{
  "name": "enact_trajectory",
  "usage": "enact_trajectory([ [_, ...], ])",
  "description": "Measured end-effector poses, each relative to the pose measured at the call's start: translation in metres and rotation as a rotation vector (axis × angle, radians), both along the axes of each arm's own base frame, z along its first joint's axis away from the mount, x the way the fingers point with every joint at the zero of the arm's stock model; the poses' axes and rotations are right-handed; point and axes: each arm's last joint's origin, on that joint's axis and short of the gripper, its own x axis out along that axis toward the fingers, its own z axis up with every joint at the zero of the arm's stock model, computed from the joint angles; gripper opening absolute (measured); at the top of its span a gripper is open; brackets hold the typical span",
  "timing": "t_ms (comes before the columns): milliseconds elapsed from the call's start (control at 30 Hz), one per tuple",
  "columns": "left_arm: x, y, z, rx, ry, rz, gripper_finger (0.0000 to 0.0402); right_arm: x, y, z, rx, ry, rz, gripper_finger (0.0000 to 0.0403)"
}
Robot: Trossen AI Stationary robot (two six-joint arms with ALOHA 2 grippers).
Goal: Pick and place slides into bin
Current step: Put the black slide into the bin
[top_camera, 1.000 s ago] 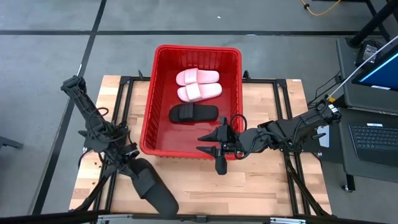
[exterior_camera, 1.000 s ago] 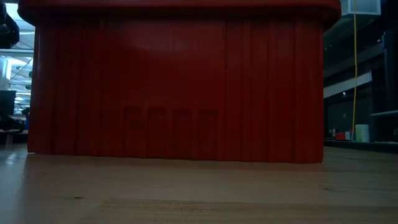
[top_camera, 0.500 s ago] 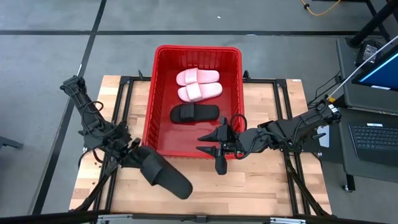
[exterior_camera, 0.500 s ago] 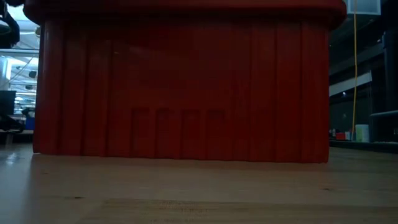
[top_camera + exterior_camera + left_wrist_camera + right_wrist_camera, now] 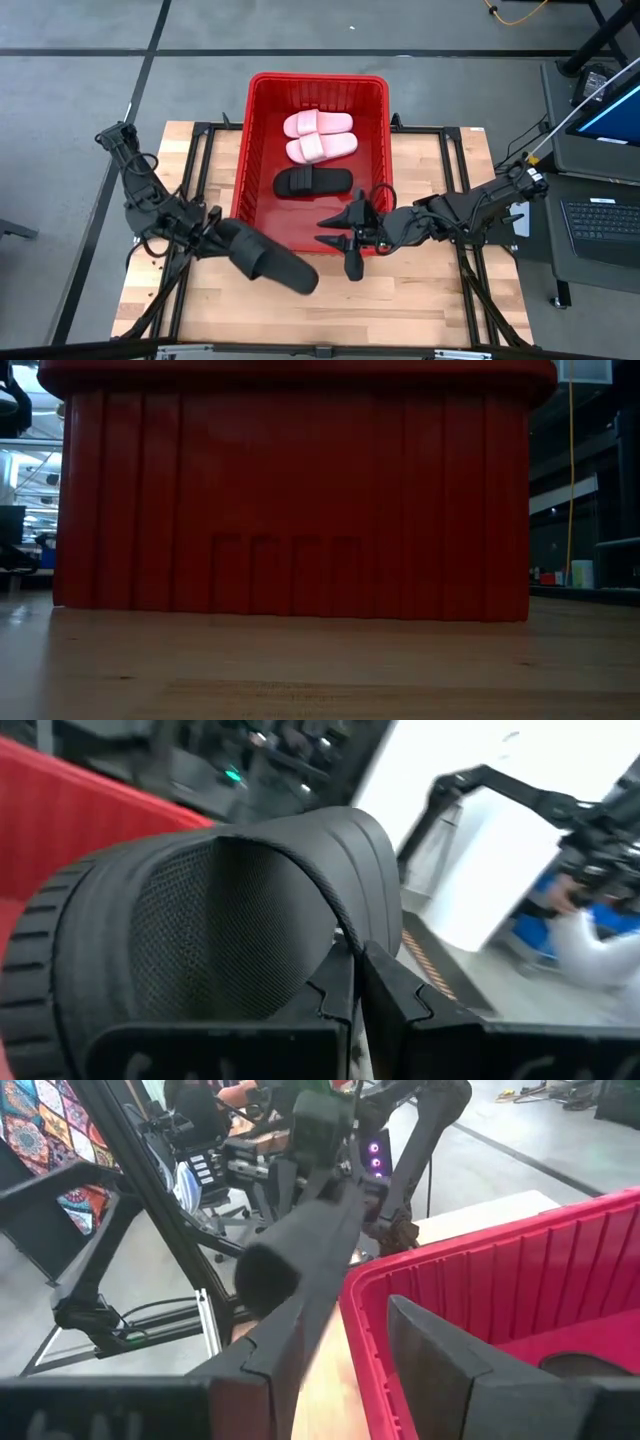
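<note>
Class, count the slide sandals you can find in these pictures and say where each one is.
4: two pink slides side by side in the red bin, one black slide in the bin nearer the front, and one black slide held by the left gripper outside the bin's front left corner.

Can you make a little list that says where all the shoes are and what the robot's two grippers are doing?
In bin: two pale pink slide sandals, one black slide sandal
Bin: large red plastic slotted basket
Fourth shoe: black slide sandal in the air, beside the basket's near left corner
Left gripper: shut on that sandal
Right gripper: open, empty, at the basket's near rim
</note>
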Motion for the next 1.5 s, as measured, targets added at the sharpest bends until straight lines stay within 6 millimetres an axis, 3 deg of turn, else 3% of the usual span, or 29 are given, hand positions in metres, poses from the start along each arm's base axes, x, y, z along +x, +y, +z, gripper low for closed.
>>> enact_trajectory([
  [300, 0.0, 0.009, 0.013, 0.098, -0.052, 0.253, 0.0003, 0.019, -0.001, -0.002, -0.06, -0.094, -0.004, 0.0145],
  [533, -0.001, 0.014, 0.022, 0.152, -0.073, 0.398, 0.0003, 0.038, -0.015, -0.01, -0.033, -0.126, -0.054, 0.0145],
  [900, -0.001, 0.017, 0.024, 0.234, -0.077, 0.492, 0.0003, 0.067, -0.029, -0.032, -0.012, -0.127, -0.021, 0.0145],
  [1100, -0.002, 0.019, 0.024, 0.275, -0.072, 0.532, 0.0003, 0.079, -0.028, -0.044, -0.095, -0.129, -0.02, 0.0145],
  [1500, 0.001, 0.023, 0.024, 0.275, -0.067, 0.583, 0.0003, 0.084, -0.042, -0.041, -0.131, -0.174, -0.065, 0.0145],
])
